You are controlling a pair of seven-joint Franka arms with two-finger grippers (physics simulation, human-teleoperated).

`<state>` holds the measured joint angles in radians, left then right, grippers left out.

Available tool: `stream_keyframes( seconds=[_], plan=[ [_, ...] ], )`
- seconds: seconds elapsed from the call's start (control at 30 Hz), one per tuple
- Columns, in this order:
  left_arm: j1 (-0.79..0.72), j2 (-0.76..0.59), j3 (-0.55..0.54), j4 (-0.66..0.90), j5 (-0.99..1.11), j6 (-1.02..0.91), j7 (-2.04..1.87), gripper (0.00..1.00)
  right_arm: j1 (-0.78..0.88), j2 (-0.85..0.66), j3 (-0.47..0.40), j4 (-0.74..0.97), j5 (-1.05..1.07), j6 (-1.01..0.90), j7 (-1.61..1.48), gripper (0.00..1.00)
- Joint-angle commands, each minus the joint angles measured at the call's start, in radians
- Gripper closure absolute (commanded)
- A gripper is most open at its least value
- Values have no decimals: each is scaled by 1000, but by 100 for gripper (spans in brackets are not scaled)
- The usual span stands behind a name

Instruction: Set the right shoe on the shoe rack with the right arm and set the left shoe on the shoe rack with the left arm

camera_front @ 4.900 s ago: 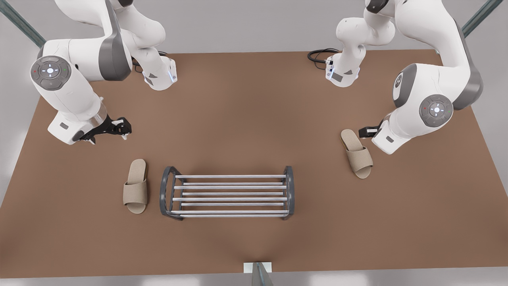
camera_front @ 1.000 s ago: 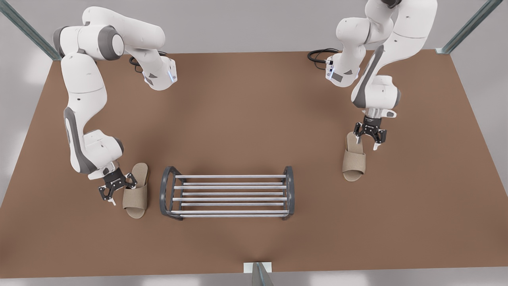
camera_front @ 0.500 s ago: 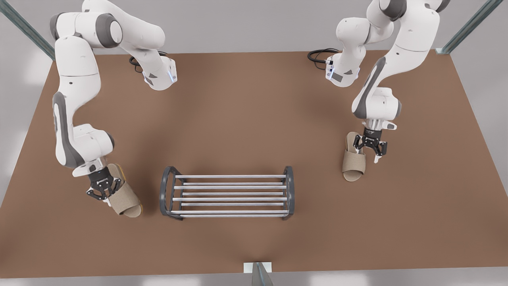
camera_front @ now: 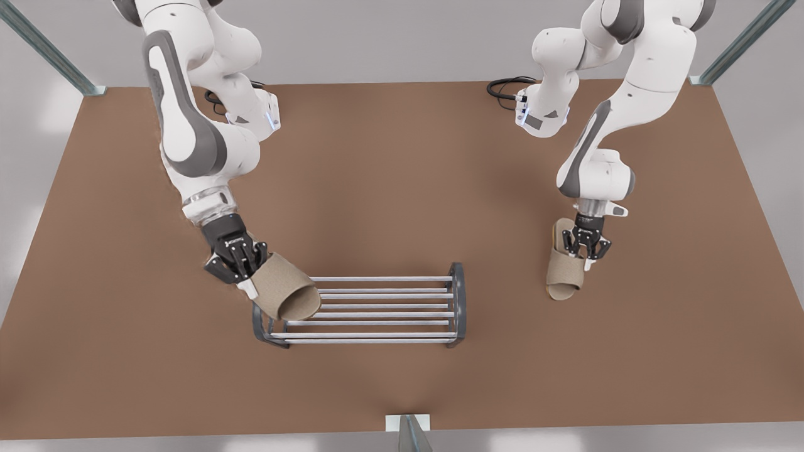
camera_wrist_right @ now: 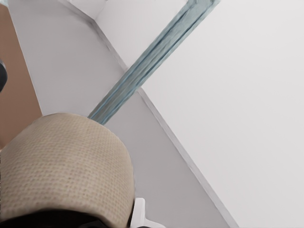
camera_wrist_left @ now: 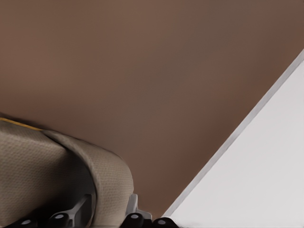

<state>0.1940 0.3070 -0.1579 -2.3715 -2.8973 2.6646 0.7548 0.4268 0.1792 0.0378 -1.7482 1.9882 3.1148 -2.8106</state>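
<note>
Brown tabletop [camera_front: 389,157] fills most of the front view, with grey floor around it and teal posts cut off at the corners. Near its camera-side edge stands the shoe rack [camera_front: 389,322], a low dark frame with silvery bars.

At the rack's end on the front view's left, the right gripper [camera_front: 242,267] is tilted and clamped on the right shoe [camera_front: 286,295], a beige slipper. The slipper hangs slanted above that end, its open toe over the first bars, and hides the rack's hoop there. In the right wrist view the slipper's band [camera_wrist_right: 61,166] bulges close to the camera against grey floor and a teal post; one pale fingertip [camera_wrist_right: 140,211] peeks beside it.

Well apart from the rack's other end, the left gripper [camera_front: 585,248] points down, pinched on the left shoe [camera_front: 562,273]. Whether that slipper is clear of the table is hard to tell. The left wrist view shows its band [camera_wrist_left: 42,171] and a yellow sole edge, with the fingers [camera_wrist_left: 130,206] cut off by the frame
</note>
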Motion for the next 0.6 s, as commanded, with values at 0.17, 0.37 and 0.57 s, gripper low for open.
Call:
stream_keyframes(
  seconds=[0.17, 0.37, 0.57],
  plan=[
    [-1, -91, -17, 89, -226, 0, -210, 79, 196, 157, -9, 110, 92, 406, 276, 79],
    [-7, -147, -63, 267, -191, 296, -210, 79, 205, 260, -25, 124, 95, 406, 404, 79],
    [-19, 10, -227, 604, -36, 583, -204, 79, 201, 358, -58, 216, 93, 403, 402, 79]
  ],
)
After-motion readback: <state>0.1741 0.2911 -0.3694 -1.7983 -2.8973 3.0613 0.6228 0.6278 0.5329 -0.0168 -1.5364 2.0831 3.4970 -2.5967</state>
